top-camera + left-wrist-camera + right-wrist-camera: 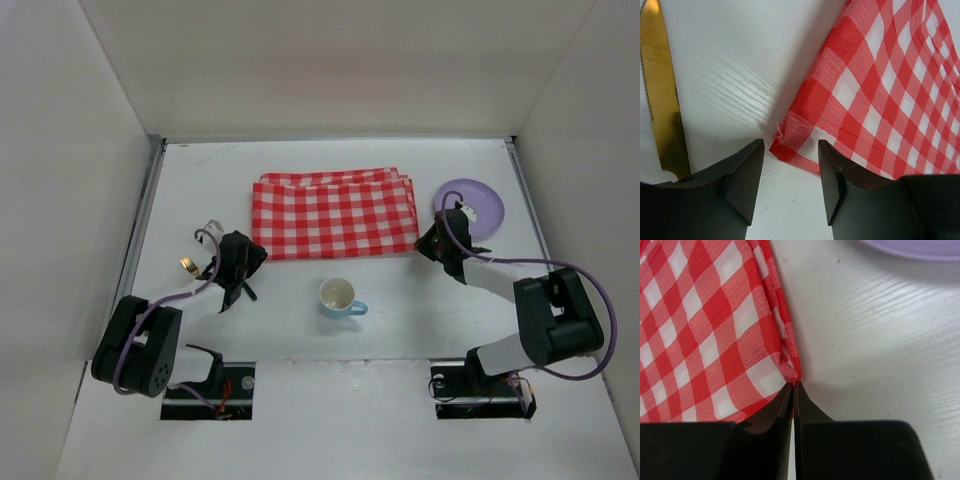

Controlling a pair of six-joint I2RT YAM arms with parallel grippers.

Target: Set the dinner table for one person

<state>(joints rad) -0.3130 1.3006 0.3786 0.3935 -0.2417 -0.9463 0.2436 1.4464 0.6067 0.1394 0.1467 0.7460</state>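
A folded red-and-white checked cloth (335,215) lies flat on the white dinner table (400,330). My left gripper (252,260) is open at the cloth's near left corner. In the left wrist view the corner of the cloth (880,90) lies just ahead of the gap between the jaws of the left gripper (790,150), not pinched. My right gripper (428,243) is at the near right corner. In the right wrist view the right gripper (793,387) is shut on the tip of the cloth (705,330).
A light blue cup with a blue handle (338,297) stands near the front middle. A purple plate (470,207) lies right of the cloth; it also shows in the right wrist view (920,246). A gold knife (187,265) lies left of my left gripper, and in the left wrist view (660,90).
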